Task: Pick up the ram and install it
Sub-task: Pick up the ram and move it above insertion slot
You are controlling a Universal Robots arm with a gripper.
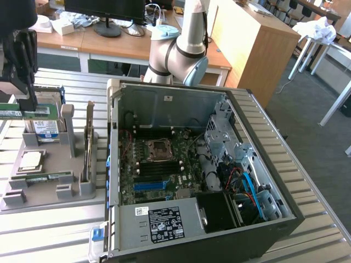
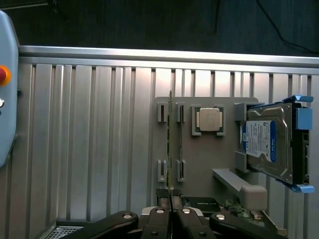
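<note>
Pincer: is clenching the ram, one finger pressing on each flat face of the stick.
Grip rationale: holding it by the faces is probably leaving the long edges free, so nothing is covering the contact edge.
Ram attitude: is standing on edge with its long axis level; the wrist view is looking straight down its thin edge.
Ram location: is hanging in the pincer above the tray, at the exterior view's left, well apart from the case.
Ram clearance: appears to be riding above the slotted posts; whether it is fully clear of them cannot be told.
Tray: is resting on the bench and carrying spare parts in shaped holders, each part kept apart and reachable from above.
Second stick: is sitting in the tray just beside the chip.
Drive: is leaning in its cradle on the far side of the chip from the ram holders.
Case: is lying on its side with the panel off, so the board is facing up.
Slots: are showing as black bars on the board on both sides of the socket, with no ram seated that can be made out.
Task status: pick-up is looking done; installation is not yet done.
</note>
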